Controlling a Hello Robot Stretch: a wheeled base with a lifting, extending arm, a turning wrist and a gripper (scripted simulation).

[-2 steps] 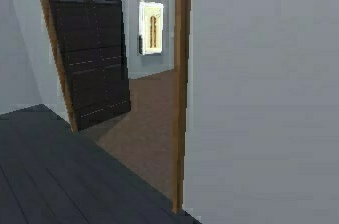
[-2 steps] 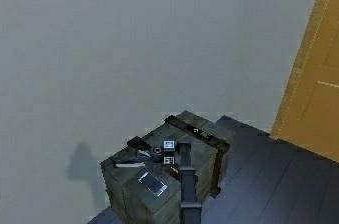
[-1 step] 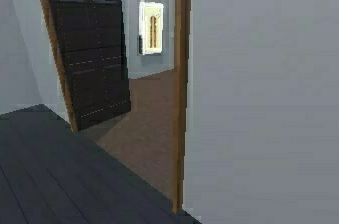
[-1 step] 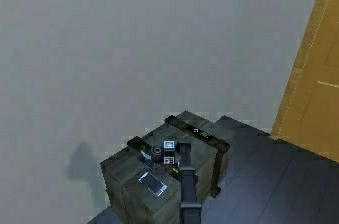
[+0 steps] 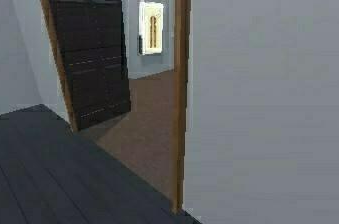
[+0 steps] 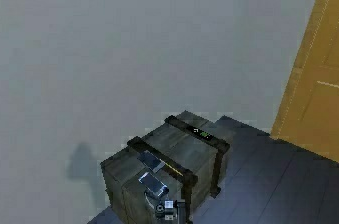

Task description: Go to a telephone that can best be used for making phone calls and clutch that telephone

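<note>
my gripper (image 6: pixel 157 190), low centre, shows against the crate (image 6: pixel 182 155), i think; fingers' state and any load i can't tell. turning could snag it there, or clip the doorframe (image 5: pixel 183 100).

door (image 5: pixel 95 60) left of doorway (image 5: pixel 155 110) | wall (image 5: pixel 277 100) right of it | crate (image 6: pixel 172 158) against side wall (image 6: pixel 77 70)

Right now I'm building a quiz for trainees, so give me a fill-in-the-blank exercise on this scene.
In the forward view, the dark door stands ___.
Beyond its doorway, the floor is ___ in colour.
In the arm side view, the strapped crate stands against a ___ wall.
Missing words: open; brown; grey.
</note>
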